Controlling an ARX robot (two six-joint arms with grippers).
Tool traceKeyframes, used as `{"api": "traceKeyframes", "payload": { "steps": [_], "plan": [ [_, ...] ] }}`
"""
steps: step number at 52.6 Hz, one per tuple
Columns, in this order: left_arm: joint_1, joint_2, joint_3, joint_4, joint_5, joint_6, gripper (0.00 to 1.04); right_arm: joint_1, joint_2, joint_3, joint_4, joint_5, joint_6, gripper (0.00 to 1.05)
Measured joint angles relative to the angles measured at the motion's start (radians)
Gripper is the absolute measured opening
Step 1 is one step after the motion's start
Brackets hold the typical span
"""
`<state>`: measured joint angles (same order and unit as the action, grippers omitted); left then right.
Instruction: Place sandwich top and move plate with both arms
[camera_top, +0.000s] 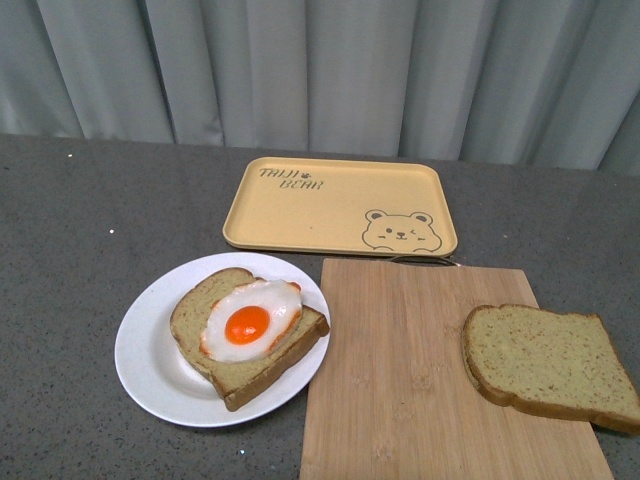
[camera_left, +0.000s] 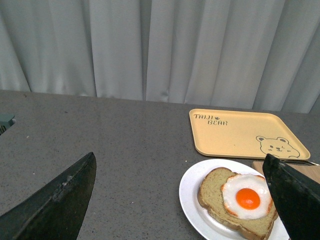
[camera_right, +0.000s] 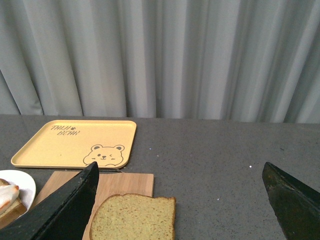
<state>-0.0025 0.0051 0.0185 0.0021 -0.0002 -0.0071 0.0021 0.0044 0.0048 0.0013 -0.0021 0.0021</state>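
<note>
Status: no step completed. My left gripper (camera_left: 179, 162) and right gripper (camera_right: 180, 167) are spread wide, empty. The sandwich top (camera_top: 550, 365) lies at the cutting board's (camera_top: 400, 390) right edge. The plate (camera_top: 145, 375) with the egg slice (camera_top: 250, 335) rests on the bench beside the board's left edge, unmoved.

The wooden board (camera_top: 400, 380) is running off the front view's bottom edge, and the sandwich top (camera_right: 134, 219) and plate (camera_right: 24, 181) are being cropped in the right wrist view. The left gripper (camera_left: 180, 157) and right gripper (camera_right: 180, 164) are showing only dark finger ends. A thin metal object (camera_top: 425, 260) at the board's far edge is reading too small to identify.
</note>
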Motion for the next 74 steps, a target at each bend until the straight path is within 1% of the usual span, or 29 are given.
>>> {"api": "traceKeyframes", "payload": {
  "steps": [65,66,68,70,72,74],
  "plan": [
    [0.0,0.0,0.0,0.0,0.0,0.0,0.98,0.001,0.001,0.0,0.0,0.001,0.0,0.95],
    [0.0,0.0,0.0,0.0,0.0,0.0,0.98,0.017,0.009,0.001,-0.006,0.055,-0.025,0.95],
    [0.0,0.0,0.0,0.0,0.0,0.0,0.98,0.089,0.068,0.01,-0.008,0.293,-0.121,0.95],
    [0.0,-0.001,0.0,0.0,-0.002,0.0,0.98,0.111,0.135,0.012,0.012,0.407,-0.184,0.95],
    [0.0,-0.001,0.0,0.0,0.0,0.0,0.98,0.103,0.194,0.016,0.035,0.418,-0.204,0.95],
    [0.0,-0.001,0.0,0.0,0.0,0.0,0.98,0.081,0.262,0.024,0.065,0.391,-0.206,0.95]
  ]
}}
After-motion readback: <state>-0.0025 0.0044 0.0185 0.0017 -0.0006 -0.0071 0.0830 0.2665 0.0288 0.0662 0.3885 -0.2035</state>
